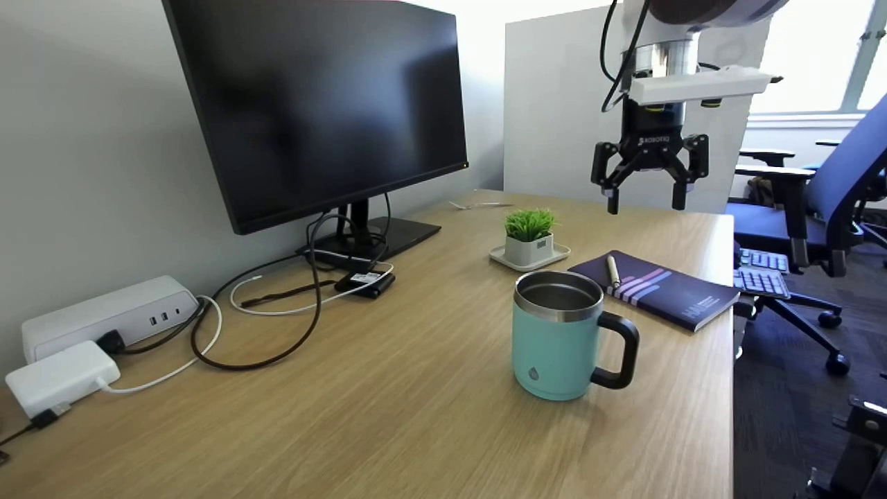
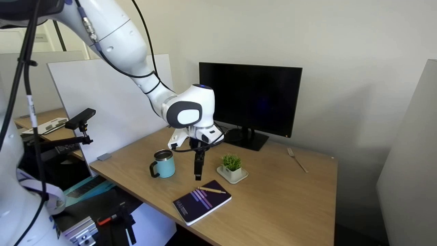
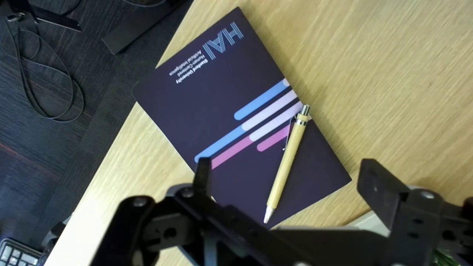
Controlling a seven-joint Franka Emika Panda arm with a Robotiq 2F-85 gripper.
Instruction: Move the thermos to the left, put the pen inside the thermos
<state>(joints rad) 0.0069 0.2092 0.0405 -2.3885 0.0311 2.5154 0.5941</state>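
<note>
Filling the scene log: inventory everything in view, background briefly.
desk: 1, tan, by wall
thermos: 1, teal, on desk
notebook: 1, dark purple, on desk
pen: 1, yellowish, on notebook
plant: 1, green, on white tray
monitor: 1, black, on desk
fork: 1, silver, on desk
boxes: 3, white/black, on desk
cables: several, black/white, on desk
chairs: 1+, blue, beyond desk
panels: 2+, pale, beside desk
arm: 1, white, over desk
pincer: 1, black, open over desk

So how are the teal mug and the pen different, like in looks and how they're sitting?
The mug is teal, the pen pale yellow-tan. The mug is wide and hollow, the pen far slimmer. The mug stands upright on the desk, while the pen lies flat on the notebook. What they share: neither is held, as the open gripper touches neither.
</note>
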